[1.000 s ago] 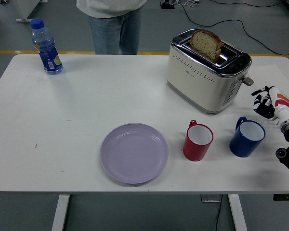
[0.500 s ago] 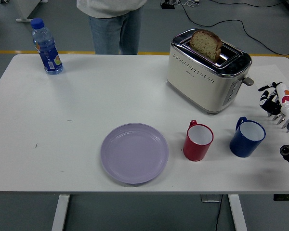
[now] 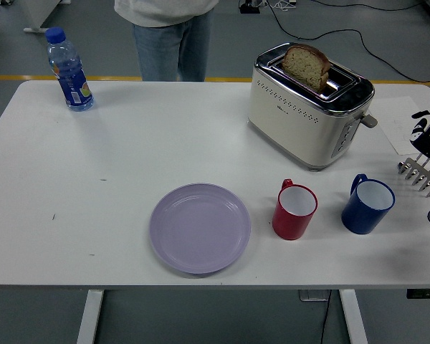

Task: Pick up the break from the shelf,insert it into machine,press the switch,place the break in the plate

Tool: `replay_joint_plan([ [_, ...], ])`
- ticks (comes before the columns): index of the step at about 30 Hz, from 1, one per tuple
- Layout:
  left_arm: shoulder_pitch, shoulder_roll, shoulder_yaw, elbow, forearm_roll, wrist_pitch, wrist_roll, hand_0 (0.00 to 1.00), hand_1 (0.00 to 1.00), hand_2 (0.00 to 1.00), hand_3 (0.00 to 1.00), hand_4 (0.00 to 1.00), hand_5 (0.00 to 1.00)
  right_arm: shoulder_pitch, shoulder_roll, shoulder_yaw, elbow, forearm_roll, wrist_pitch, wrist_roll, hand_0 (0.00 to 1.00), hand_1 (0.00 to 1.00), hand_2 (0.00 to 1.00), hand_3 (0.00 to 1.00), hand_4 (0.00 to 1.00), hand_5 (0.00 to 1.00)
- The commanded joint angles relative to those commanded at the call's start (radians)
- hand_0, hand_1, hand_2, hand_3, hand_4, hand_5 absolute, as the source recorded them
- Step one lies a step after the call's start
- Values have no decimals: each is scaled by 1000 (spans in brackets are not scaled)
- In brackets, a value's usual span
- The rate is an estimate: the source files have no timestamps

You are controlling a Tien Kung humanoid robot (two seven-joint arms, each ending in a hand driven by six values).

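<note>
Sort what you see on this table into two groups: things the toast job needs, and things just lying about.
Needed for the job:
- slice of bread, standing in the toaster's slot
- toaster
- purple plate, with nothing on it
- right hand, at the table's right edge

Just lying about:
- water bottle
- red mug
- blue mug
- metal rack

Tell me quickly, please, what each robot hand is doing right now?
Left hand: not in view.
Right hand: at the table's right edge, holding nothing; its finger state cannot be told.
</note>
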Motion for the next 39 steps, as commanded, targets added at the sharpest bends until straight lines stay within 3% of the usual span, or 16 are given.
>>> replay_joint_plan([
  [4,0,1,4,0,-3,0,-1,694,715,702,575,306,823,2,-6,22,20,11,0,7,83,94,244,617,269,198],
  [5,0,1,4,0,-3,0,-1,694,715,701,575,307,823,4,-9,28,28,14,1,10,169,178,285,650,289,227],
  [10,2,1,2,0,1,-1,0,694,715,701,575,307,823,14,-17,49,61,16,19,7,169,178,285,650,289,227],
  [11,2,1,1,0,3,-1,0,694,715,701,575,307,823,17,-20,56,73,16,25,8,228,194,301,695,401,353],
  [16,4,2,-5,0,12,-2,3,694,715,701,575,307,823,29,-30,68,114,14,50,6,228,194,301,695,401,353],
  [17,5,2,-5,0,13,-2,3,694,715,702,574,307,825,31,-31,69,120,14,55,6,354,303,401,778,496,473],
  [22,7,2,-7,0,18,-2,4,694,715,702,574,307,825,37,-34,73,137,21,64,11,354,303,401,778,496,473],
  [23,7,3,-6,0,17,-2,3,694,714,702,575,308,825,39,-34,73,140,26,67,14,472,425,515,808,527,517],
  [28,7,4,-6,0,20,-4,4,694,714,702,575,308,825,46,-36,73,155,46,74,34,472,425,515,808,527,517],
  [29,7,4,-5,0,20,-4,4,694,714,703,575,308,825,47,-37,73,158,49,75,37,593,551,644,829,556,552],
  [34,7,5,0,0,16,-5,3,694,714,703,575,308,825,57,-39,70,173,69,79,56,593,551,644,829,556,552],
  [35,6,6,1,0,13,-5,3,694,713,703,576,308,825,62,-39,67,178,81,83,61,691,659,758,846,571,564],
  [39,3,7,2,0,14,-6,2,694,713,703,576,308,825,84,-40,58,193,95,106,76,691,659,758,846,571,564],
])
